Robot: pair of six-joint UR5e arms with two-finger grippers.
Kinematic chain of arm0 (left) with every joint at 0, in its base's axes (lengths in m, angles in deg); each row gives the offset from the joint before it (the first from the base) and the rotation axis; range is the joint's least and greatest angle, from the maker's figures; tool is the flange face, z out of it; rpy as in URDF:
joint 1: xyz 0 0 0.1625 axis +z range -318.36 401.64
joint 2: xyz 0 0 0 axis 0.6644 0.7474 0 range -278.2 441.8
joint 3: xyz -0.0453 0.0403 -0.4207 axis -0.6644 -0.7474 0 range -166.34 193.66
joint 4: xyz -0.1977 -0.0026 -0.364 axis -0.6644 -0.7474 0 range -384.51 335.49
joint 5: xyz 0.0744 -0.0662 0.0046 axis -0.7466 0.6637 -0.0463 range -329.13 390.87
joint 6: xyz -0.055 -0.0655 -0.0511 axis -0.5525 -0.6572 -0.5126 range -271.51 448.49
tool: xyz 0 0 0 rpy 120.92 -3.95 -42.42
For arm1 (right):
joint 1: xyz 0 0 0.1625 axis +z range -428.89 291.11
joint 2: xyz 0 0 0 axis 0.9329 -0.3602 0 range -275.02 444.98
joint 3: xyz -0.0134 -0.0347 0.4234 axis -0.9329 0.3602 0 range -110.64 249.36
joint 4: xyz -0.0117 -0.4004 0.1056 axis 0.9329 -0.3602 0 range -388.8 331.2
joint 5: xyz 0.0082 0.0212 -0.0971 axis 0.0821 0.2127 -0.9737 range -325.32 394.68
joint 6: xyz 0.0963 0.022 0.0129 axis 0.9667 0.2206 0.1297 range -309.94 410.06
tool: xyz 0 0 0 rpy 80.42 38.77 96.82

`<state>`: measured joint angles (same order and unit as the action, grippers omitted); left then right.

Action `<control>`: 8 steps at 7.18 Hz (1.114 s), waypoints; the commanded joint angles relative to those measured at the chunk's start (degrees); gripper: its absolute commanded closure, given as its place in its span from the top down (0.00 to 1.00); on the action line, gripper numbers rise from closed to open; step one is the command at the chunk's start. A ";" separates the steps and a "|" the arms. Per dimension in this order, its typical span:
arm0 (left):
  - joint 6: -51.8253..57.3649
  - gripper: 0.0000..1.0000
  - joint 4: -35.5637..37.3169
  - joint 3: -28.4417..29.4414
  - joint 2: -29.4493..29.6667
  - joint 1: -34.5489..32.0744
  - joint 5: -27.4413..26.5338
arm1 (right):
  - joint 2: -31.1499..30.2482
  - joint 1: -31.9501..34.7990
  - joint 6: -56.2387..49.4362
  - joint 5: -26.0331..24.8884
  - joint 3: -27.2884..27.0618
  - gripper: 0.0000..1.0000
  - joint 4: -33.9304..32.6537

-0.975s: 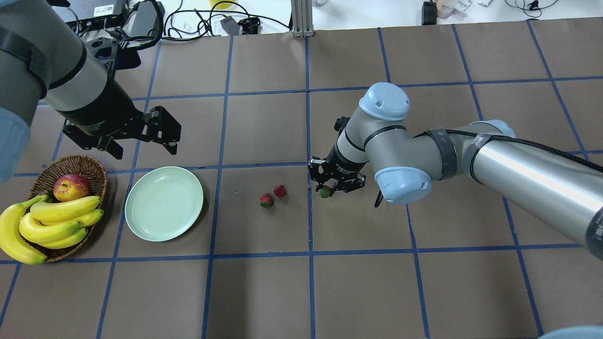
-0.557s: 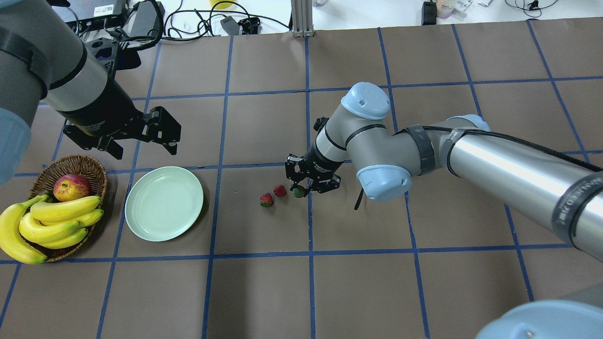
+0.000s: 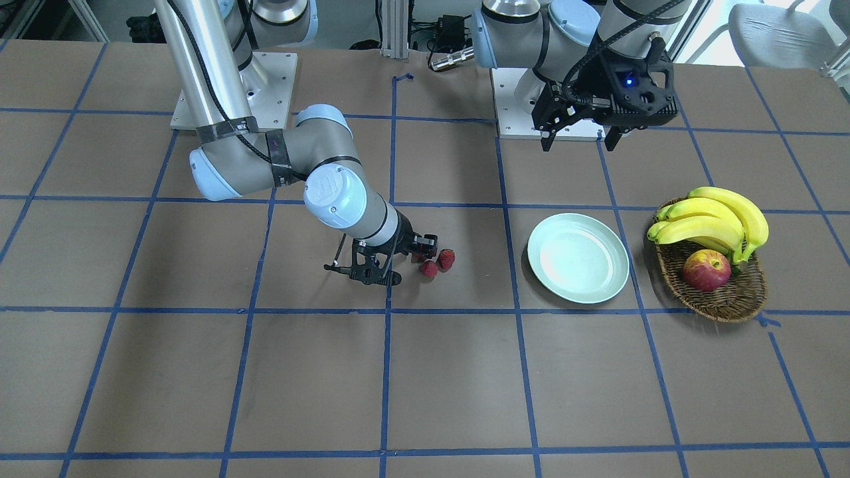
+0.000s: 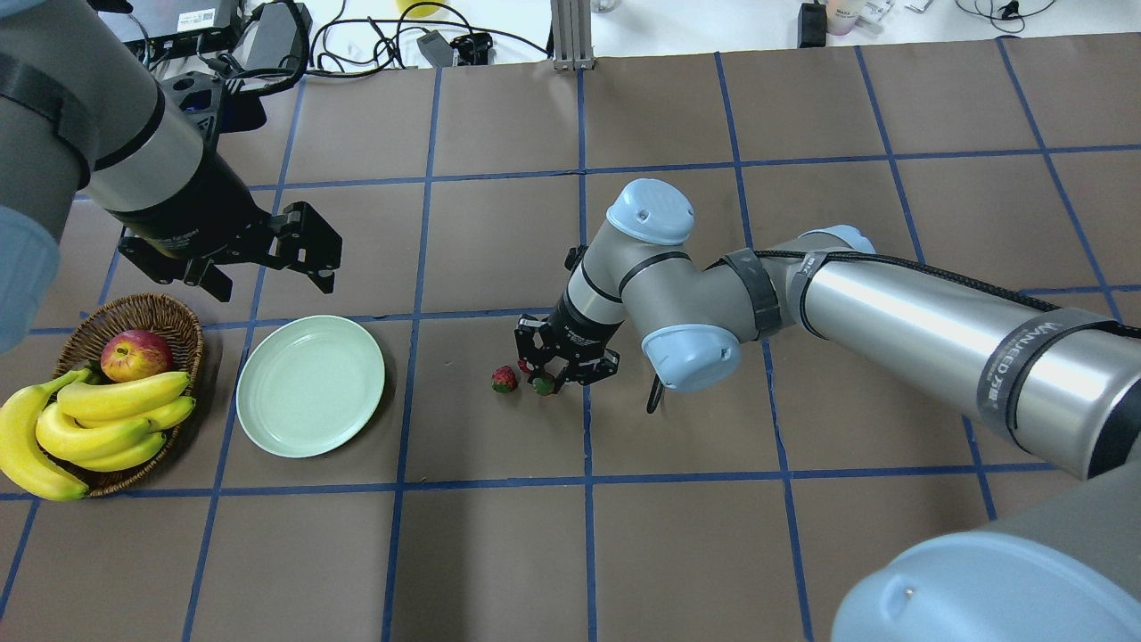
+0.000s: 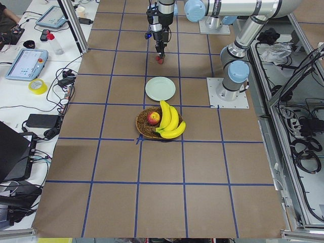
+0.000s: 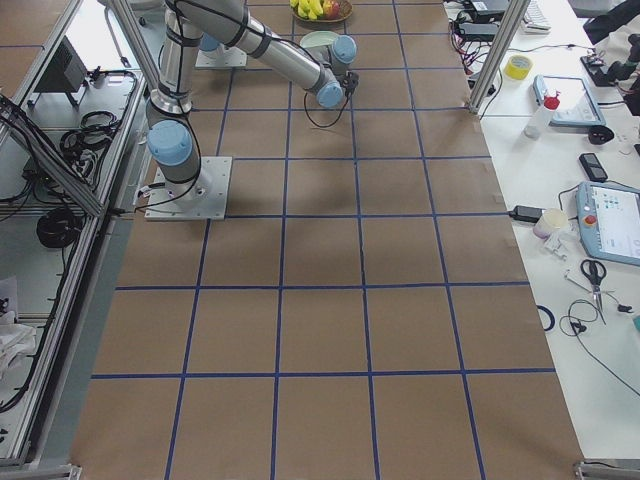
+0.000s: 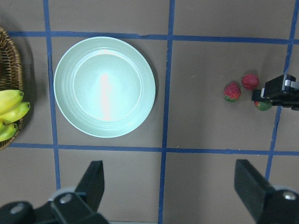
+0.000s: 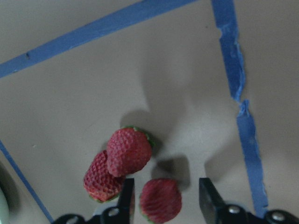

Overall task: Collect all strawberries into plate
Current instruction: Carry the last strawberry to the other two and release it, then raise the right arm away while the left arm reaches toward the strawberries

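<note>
Right wrist-mounted view: R gripper [image 8: 166, 190] has its fingers opening around one strawberry [image 8: 160, 200]. The berry casts a shadow on the table [image 8: 187, 84], but I judge it resting, not lifted. A gap shows at one finger, so treat the berry as not held.

Findings:
- The two loose strawberries [image 8: 129, 151] lie touching each other on the table, just beside the one between the fingers.
- The plate [image 4: 310, 386] is bare, 0 of 3 in. In the overhead exterior view it sits to the view's left of the R gripper, i.e. toward the robot's left, approx. in the same grid row and well apart.
- The loose pair lies on the plate side of the gripper, right on the straight line to the plate.
- L gripper [image 7: 169, 167] has its fingers spread wide, holds nothing, and hovers over the plate area. L arm is nearer the plate; R arm is nearer the berries.
- Basket [image 4: 143, 303] w/ bananas and apple sits beyond the plate, not involved.

Assessment: your next move is an empty move away toward the robot's right. You need height first, else a finger may knock the loose pair.
</note>
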<state>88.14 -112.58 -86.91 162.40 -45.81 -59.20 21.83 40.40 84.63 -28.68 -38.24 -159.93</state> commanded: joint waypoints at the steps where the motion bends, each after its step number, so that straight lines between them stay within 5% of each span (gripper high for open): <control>1: 0.09 1.00 0.01 -0.16 0.00 0.00 -0.01 | -1.09 -0.04 -0.20 -0.80 0.20 1.00 0.09; 3: 0.00 1.00 -0.34 -0.25 0.09 0.00 -0.10 | -5.91 -1.08 -1.25 -11.22 0.46 1.00 4.36; 5: 0.09 1.00 0.09 -0.34 1.40 0.35 0.95 | -11.79 -6.33 -6.50 -16.16 0.72 1.00 9.90; 8: -1.06 1.00 0.17 -1.82 2.46 -1.30 0.87 | -18.58 -13.12 -18.90 -23.97 11.31 1.00 33.50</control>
<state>87.26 -112.92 -87.79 164.44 -45.92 -58.34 5.63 29.52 70.19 -48.80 -32.31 -136.01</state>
